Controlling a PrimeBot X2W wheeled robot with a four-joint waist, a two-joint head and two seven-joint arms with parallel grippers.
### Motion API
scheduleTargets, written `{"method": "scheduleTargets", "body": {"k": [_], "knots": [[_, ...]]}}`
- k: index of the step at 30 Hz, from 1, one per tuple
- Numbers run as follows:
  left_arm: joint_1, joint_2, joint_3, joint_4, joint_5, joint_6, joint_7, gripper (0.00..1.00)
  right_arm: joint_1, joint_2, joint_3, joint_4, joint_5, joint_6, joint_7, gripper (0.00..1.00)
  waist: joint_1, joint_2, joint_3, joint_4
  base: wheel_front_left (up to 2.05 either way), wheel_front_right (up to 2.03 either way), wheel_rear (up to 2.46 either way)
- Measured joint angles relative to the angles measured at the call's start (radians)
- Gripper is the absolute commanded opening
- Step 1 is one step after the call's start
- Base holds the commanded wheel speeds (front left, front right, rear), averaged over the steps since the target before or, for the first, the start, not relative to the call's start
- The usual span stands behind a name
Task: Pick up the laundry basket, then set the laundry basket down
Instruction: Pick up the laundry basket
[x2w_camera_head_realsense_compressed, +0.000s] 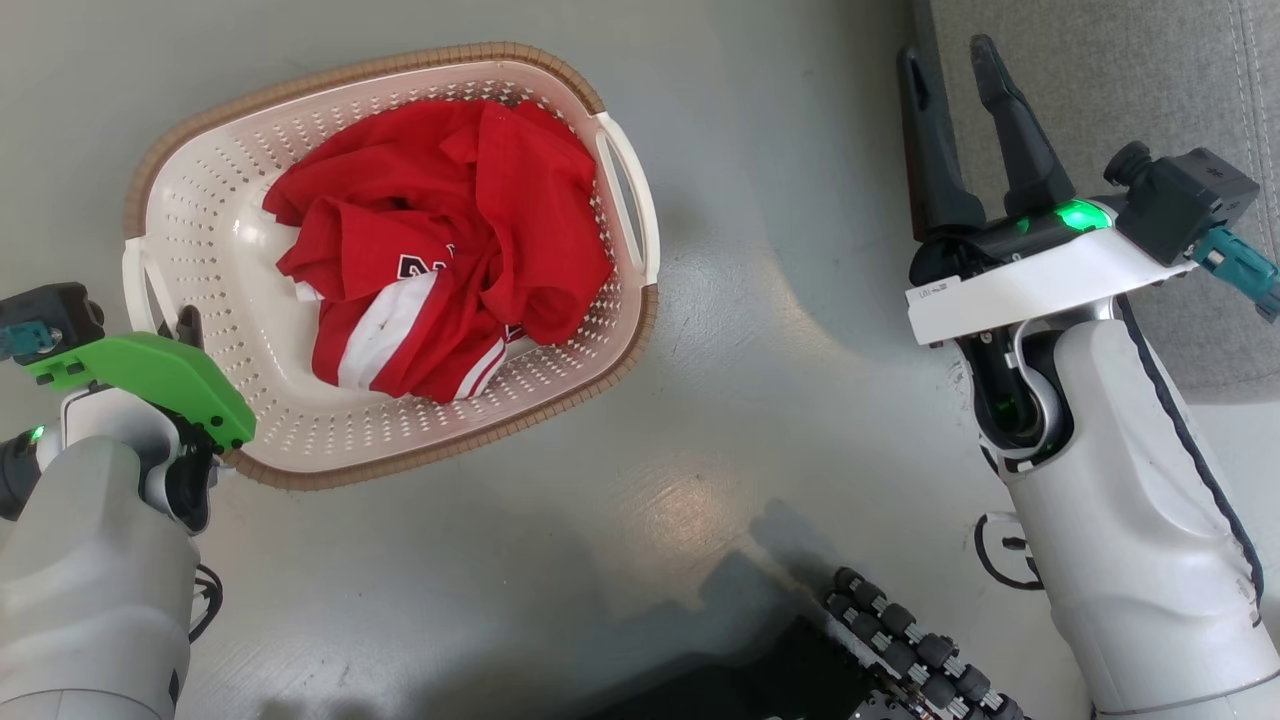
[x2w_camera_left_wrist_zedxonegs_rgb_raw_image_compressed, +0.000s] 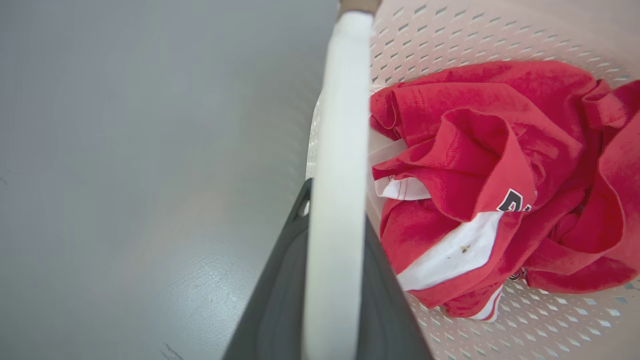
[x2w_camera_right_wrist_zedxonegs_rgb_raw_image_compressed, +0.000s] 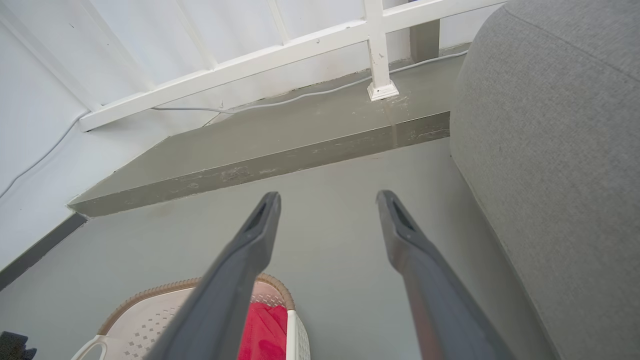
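Note:
The laundry basket (x2w_camera_head_realsense_compressed: 200, 210), cream-white with perforated walls and a brown woven-look rim, lies at the upper left of the head view with a crumpled red and white garment (x2w_camera_head_realsense_compressed: 450, 240) inside. My left gripper (x2w_camera_head_realsense_compressed: 182, 335) is at the basket's left loop handle. In the left wrist view that white handle (x2w_camera_left_wrist_zedxonegs_rgb_raw_image_compressed: 340, 125) runs straight over the two dark fingers of the left gripper (x2w_camera_left_wrist_zedxonegs_rgb_raw_image_compressed: 335, 205), which show on both sides of it. The basket rests on the floor. My right gripper (x2w_camera_head_realsense_compressed: 948, 52) stands open and holds nothing, well to the right of the basket's other handle (x2w_camera_head_realsense_compressed: 630, 190).
A grey sofa (x2w_camera_head_realsense_compressed: 1100, 80) rises right beside the right gripper (x2w_camera_right_wrist_zedxonegs_rgb_raw_image_compressed: 328, 196). Past it are a low concrete step (x2w_camera_right_wrist_zedxonegs_rgb_raw_image_compressed: 280, 145) and a white railing (x2w_camera_right_wrist_zedxonegs_rgb_raw_image_compressed: 300, 45). My dark wheeled base (x2w_camera_head_realsense_compressed: 900, 640) shows at the bottom. Grey floor (x2w_camera_head_realsense_compressed: 760, 330) lies between basket and right arm.

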Motion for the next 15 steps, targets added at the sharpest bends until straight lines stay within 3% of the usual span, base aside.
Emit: {"method": "scheduleTargets", "body": {"k": [1,2,3,5,15], "knots": [[0.0,0.0,-0.002,0.001,-0.001,0.0,0.0,0.04,0.0,0.0,0.0,0.0,0.0,0.0,0.0,1.0,0.0,0.0,0.0,0.0,0.0,0.0,0.0],[-0.001,0.0,-0.005,0.002,-0.001,0.0,0.0,0.16,0.0,0.0,0.0,0.0,0.0,0.0,0.0,1.0,0.0,0.0,0.001,0.0,0.0,0.0,0.0],[-0.001,0.0,-0.007,0.003,-0.001,0.0,-0.005,0.39,0.0,0.0,0.0,0.001,0.0,0.0,0.0,1.0,0.0,0.0,0.002,0.0,0.0,0.0,0.0],[-0.002,0.0,-0.011,0.004,-0.001,-0.001,-0.007,1.0,0.0,0.0,0.0,0.001,0.0,0.0,0.0,1.0,0.0,0.0,0.003,0.001,0.0,0.0,0.0],[-0.021,-0.003,-0.018,0.024,-0.007,-0.002,-0.016,1.0,0.0,0.0,0.0,0.001,0.0,0.0,0.0,1.0,0.0,0.0,0.009,0.004,0.0,0.0,0.0]]}}
